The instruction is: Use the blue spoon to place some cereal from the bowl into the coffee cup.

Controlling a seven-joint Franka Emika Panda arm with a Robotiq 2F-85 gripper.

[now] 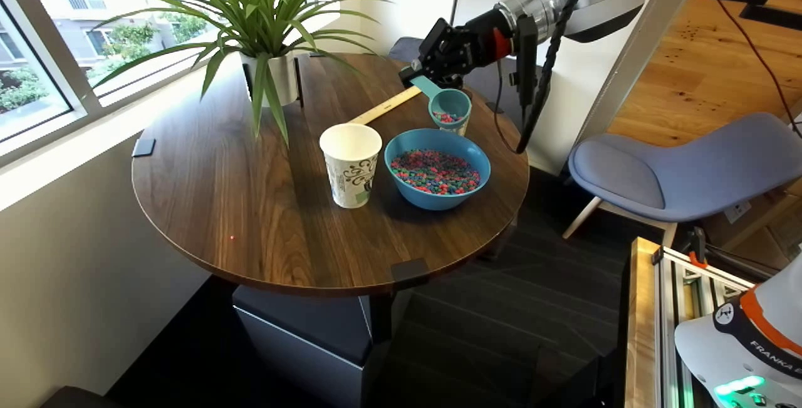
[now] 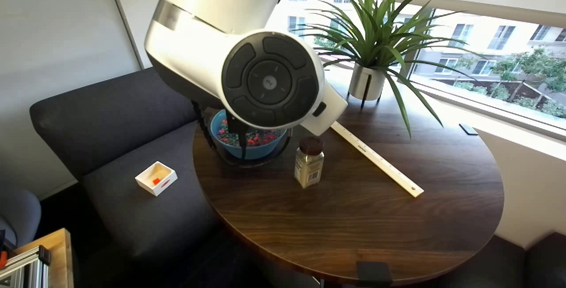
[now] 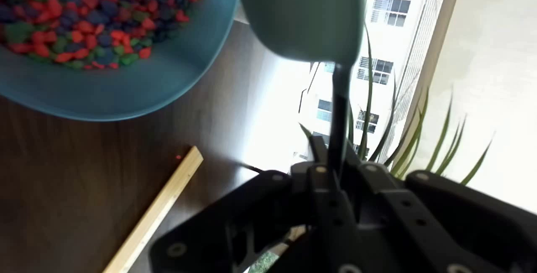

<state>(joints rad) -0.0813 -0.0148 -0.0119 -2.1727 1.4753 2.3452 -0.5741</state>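
The blue spoon, a teal scoop, holds some cereal. My gripper is shut on its handle, which also shows dark in the wrist view. The spoon is raised above the table, just past the bowl's far rim in an exterior view. The blue bowl holds a heap of red, green and blue pieces. It also shows in the wrist view and partly behind the arm. The coffee cup stands upright beside the bowl; the arm hides it in an exterior view. Its inside bottom is not visible.
A long wooden ruler lies behind the cup. A brown-lidded jar stands near the bowl. A potted plant stands by the window. The round table's edge curves close to the bowl. A small white box sits on the bench.
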